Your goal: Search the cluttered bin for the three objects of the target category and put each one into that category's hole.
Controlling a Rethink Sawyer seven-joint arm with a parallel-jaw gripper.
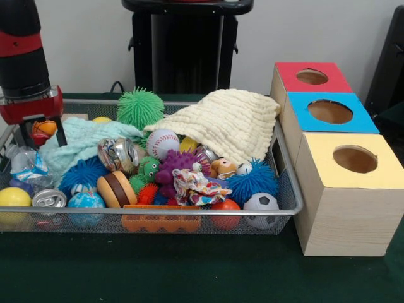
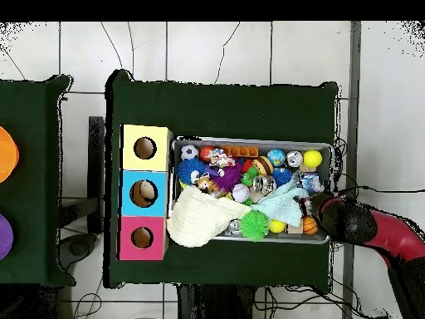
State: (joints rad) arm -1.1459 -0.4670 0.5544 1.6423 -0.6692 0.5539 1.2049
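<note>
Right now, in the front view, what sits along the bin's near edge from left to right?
Yellow ball → silver can → blue ball → brown-and-cream toy → orange block → red ball → soccer ball, all inside the bin.

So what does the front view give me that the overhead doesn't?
Front only: the hand's two fingers, open.

Overhead only: something pale inside the blue box's hole, and the arm's whole reach over the bin's end.

Both: the wire bin, the crushed clear bottle with a blue-white label, silver cans lying among the toys, the cream cloth draped over its rim beside the boxes, and the red, blue and yellow boxes in a row.
</note>
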